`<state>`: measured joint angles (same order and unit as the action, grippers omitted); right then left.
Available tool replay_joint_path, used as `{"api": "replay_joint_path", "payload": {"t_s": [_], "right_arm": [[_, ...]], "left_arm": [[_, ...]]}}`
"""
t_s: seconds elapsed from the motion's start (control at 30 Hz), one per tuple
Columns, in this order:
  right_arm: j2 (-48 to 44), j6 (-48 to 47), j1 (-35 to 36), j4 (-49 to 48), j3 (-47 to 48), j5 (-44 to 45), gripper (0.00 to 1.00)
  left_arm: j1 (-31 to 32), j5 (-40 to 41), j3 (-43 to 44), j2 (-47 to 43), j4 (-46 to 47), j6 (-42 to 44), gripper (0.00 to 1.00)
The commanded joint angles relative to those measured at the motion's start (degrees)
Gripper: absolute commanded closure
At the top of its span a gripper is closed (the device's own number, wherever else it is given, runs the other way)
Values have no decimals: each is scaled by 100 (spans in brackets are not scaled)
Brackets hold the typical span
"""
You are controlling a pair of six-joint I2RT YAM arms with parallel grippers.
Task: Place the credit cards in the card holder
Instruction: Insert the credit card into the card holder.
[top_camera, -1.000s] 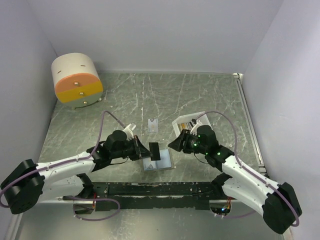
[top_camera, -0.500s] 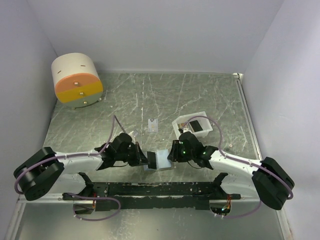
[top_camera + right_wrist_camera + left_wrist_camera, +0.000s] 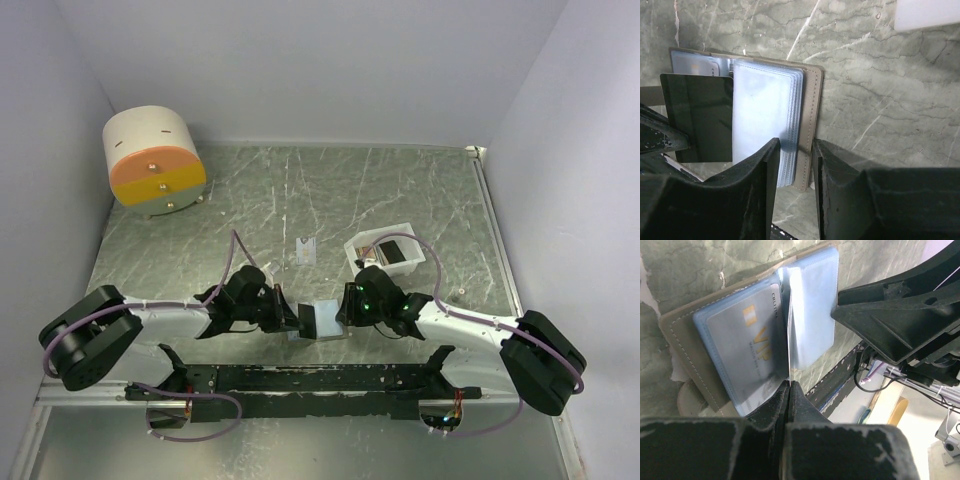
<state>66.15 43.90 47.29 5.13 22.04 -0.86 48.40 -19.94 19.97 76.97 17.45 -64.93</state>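
Wallet (image 3: 325, 320) lies open, blue side up, on the table (image 3: 420, 190) close to the near edge, between both grippers. Its fold runs roughly near–far.

Left gripper (image 3: 789, 385): jaws closed on the dark card (image 3: 695, 117), which is held on edge with its free edge along the fold.

VIP card (image 3: 752, 342) sits in the left leaf's sleeve.

Right gripper (image 3: 796, 145): jaws narrowly apart over the right leaf's outer edge. Contact with the leaf cannot be told.

Loose card (image 3: 307, 250) lies flat farther out. Tray card (image 3: 392, 251) lies in the tray (image 3: 365, 243).
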Motion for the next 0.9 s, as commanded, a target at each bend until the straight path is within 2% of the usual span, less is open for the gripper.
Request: {"api": "replay_joint_path", "payload": {"t_s": [0.0,0.3,0.5,0.87], "right_arm": [[41,-11,61,-117,-78,131,69],[41,-88,95,-35,-106,231,74],[-74,-100,112,84,-95,338,77],[-10,-84,118,-2,-139,298,78]], "left_arm": [[-61,-316,-142,111,592,-53,93],[-85,-357,-171,157,685,-99,93],[-90,-299,-57,-91,403,-44,93],[-91,-273,-24,-25,439,-93,93]]}}
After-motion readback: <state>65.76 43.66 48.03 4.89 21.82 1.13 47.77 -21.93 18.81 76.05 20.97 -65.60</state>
